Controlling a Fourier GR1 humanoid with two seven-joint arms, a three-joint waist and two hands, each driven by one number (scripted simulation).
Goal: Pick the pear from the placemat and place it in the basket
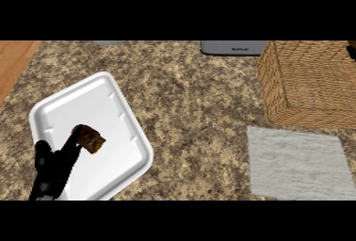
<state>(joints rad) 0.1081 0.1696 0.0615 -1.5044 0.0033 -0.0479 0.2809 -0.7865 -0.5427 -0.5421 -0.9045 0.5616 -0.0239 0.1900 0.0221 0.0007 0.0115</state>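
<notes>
The grey placemat [297, 162] lies at the lower right of the counter with nothing on it. No pear shows anywhere. The wicker basket [306, 84] stands behind the placemat at the upper right; its inside is hidden from here. A small dark shape [351, 50] at the right edge, over the basket's far corner, could be my right hand, but too little of it shows to tell. My left hand [52, 169] rests open at the lower left with its fingers up, over the near end of a white tray.
The white tray [104, 103] lies at an angle on the left, with a brown chunk [90, 139] on it close to my left fingertips. A grey appliance [233, 47] sits at the back. A wooden strip [14, 61] borders the speckled counter at the far left.
</notes>
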